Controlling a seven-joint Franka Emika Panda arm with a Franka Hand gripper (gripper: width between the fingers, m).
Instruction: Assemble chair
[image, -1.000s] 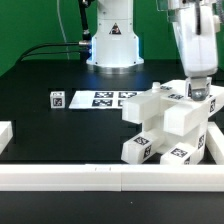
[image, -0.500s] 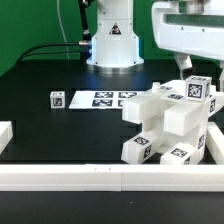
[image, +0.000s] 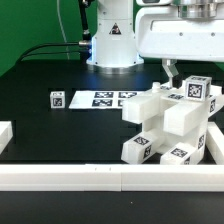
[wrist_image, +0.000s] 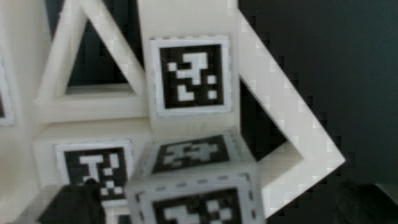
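Note:
The white chair parts lie piled at the exterior view's right: a boxy seat frame, tagged blocks low at the front, and a tagged piece on top. My gripper hovers just over the top of the pile, with one dark finger showing beside the top piece. The fingers stand wide apart and hold nothing. In the wrist view the open frame's bars and a tag fill the picture. A tagged part lies between a dark finger and the far side; the other finger shows at the lower right.
A small loose tagged cube lies left of the marker board. White rails run along the front, the left and the right. The arm's base stands at the back.
My gripper has turned broadside and shifted to the exterior view's left. The tagged top piece it covered now shows. The pile has not moved.

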